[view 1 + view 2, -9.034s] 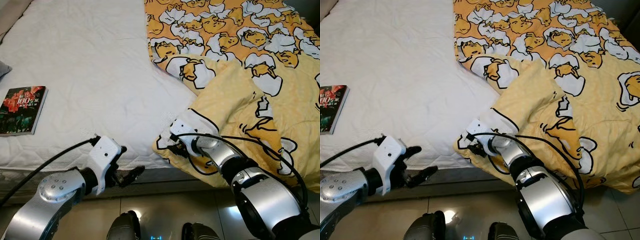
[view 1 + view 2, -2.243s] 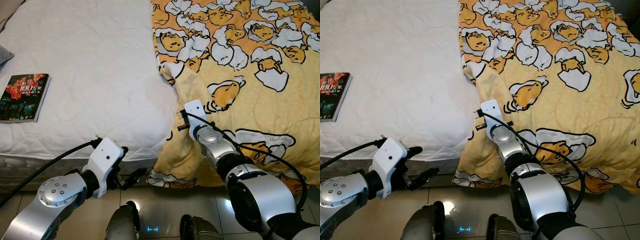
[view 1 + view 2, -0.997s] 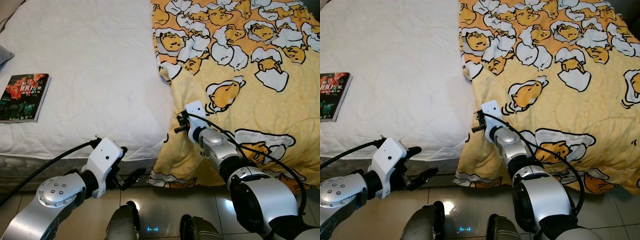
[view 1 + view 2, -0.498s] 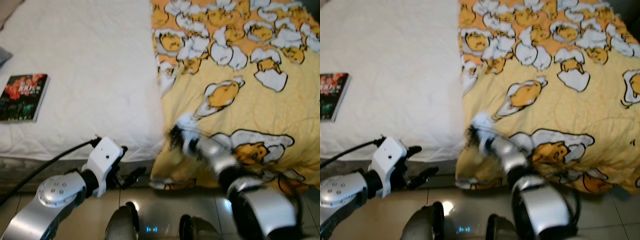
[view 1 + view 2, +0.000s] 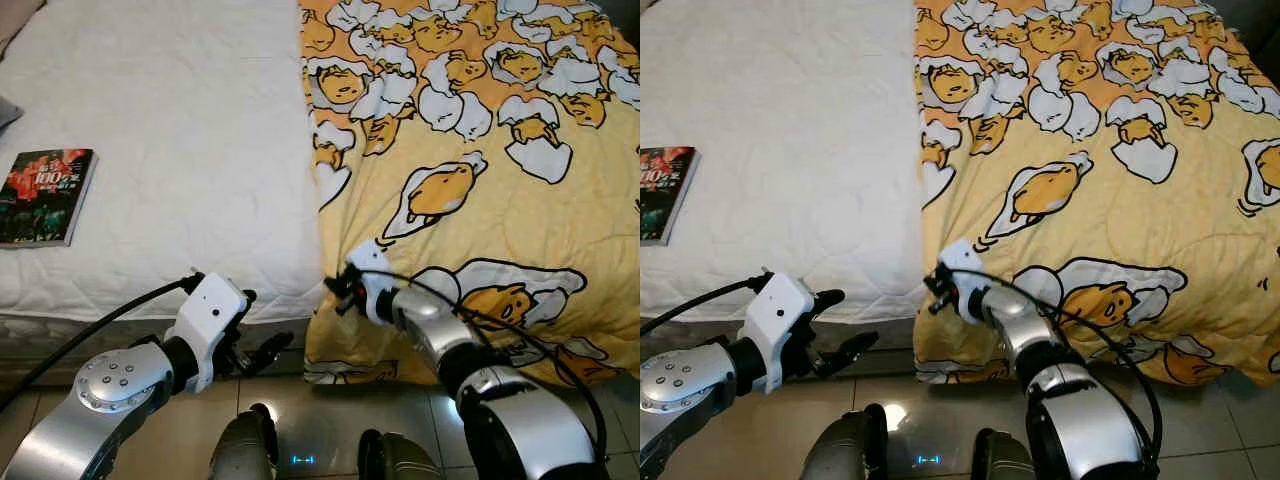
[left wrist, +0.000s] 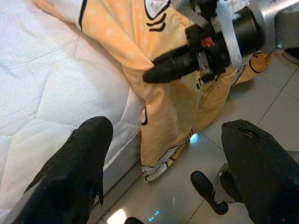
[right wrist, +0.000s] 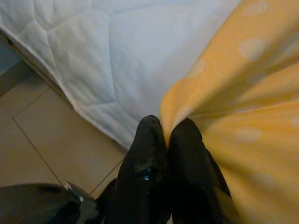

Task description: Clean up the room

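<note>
Right end effector (image 7: 166, 140) reaches forward, pinching the yellow blanket (image 5: 480, 150) edge (left end effector (image 6: 163, 154) spread, low).

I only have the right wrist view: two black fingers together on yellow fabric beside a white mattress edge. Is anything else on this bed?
Observer: Yes, a book lies on the bare white mattress, far to the robot's left.
Operator: How far does the blanket cover?
Observer: The yellow cartoon-egg blanket covers the bed's right part; its corner hangs over the edge toward the floor tiles.
Operator: And my left gripper?
Observer: The left gripper is open, low beside the mattress edge, holding nothing.
</note>
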Motion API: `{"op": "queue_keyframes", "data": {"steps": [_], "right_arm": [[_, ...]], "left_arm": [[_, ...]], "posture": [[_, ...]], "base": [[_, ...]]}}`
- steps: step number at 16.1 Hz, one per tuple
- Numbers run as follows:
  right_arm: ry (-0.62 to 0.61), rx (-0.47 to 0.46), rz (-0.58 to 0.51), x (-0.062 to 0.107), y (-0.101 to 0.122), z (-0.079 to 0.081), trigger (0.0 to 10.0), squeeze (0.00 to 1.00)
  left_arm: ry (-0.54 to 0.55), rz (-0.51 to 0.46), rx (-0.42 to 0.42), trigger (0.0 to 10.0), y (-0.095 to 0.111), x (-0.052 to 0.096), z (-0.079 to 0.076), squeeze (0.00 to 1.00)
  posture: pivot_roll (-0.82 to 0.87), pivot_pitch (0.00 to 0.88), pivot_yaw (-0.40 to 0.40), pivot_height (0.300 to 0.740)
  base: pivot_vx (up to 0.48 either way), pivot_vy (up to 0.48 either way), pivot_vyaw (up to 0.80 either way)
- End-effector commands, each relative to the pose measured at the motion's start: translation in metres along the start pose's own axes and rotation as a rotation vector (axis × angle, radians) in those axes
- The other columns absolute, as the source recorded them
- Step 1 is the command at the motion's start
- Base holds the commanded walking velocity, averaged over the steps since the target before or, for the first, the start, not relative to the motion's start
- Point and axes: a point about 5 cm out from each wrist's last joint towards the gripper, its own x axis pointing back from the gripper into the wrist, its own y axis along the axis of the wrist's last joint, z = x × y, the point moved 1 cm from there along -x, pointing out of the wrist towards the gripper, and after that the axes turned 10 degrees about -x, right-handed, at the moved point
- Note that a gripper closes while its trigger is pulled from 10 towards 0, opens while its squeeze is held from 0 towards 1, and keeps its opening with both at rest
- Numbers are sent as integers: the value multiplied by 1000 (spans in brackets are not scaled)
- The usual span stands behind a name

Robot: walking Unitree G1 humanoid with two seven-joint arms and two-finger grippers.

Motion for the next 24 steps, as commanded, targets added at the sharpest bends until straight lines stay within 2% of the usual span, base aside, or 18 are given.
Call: {"op": "queue_keyframes", "data": {"steps": [1,2,3,5,6,7,10,13,14,16,17,18,19,20,23,24], "right_arm": [[4,15,80,-2,-15,6,1451,0],[-22,20,116,-2,-21,5,10000,0],[-41,25,147,-1,-28,5,10000,0],[-62,-13,131,-1,-31,6,10000,0],[-62,-44,103,-2,-29,7,10000,824],[-57,-77,81,-3,-27,8,10000,1000],[-16,-111,-5,-5,-14,12,10000,1000],[-5,-178,-187,4,9,4,10000,1000],[-36,-186,-261,15,15,-2,10000,1000],[-151,-193,-391,48,25,-11,10000,1000],[-176,-179,-417,56,28,-11,10000,1000],[-255,-167,-412,69,25,-12,10000,580],[-334,-190,-441,81,22,-13,10000,0],[-425,-232,-485,96,17,-14,10000,0],[-593,-261,-485,125,1,-7,10000,0],[-611,-254,-480,129,-1,-5,10000,0]], "left_arm": [[-6,3,-8,10000,0,-2,-2,0],[-7,5,-10,10000,-1,-2,-2,0],[-10,8,-13,10000,-1,-3,-2,0],[-12,8,-15,10000,-1,-4,-2,0],[-9,7,-17,10000,0,-4,-1,0],[-5,7,-20,10000,0,-4,1,0],[7,6,-26,10000,-1,-5,4,0],[48,-14,-25,10000,-1,-9,10,0],[90,-21,-6,10000,-3,-10,14,0],[218,-39,30,10000,-5,-13,22,0],[254,-43,39,10000,-6,-15,24,0],[315,-68,69,10000,-4,-19,26,0],[365,-95,83,10000,-1,-23,27,0],[392,-128,90,10000,4,-30,25,0],[389,-165,96,10000,7,-40,19,0],[386,-170,104,10000,7,-41,18,0]], "posture": [[220,158,-18,740],[218,158,-16,740],[217,157,-15,740],[221,158,-13,740],[221,158,-13,740],[221,157,-13,740],[215,146,-14,740],[189,102,-39,740],[181,88,-43,740],[137,48,-38,740],[114,37,-27,740],[83,21,-9,740],[61,5,5,740],[25,0,35,740],[-6,0,59,740],[-6,0,59,740]], "base": [[0,0,0],[0,0,0],[0,0,0],[0,0,0],[0,0,0],[0,0,0],[0,0,0],[0,0,0],[0,0,0],[0,0,0],[0,0,0],[0,0,0],[0,0,-725],[0,0,-725],[0,0,-733],[0,0,-738]]}}
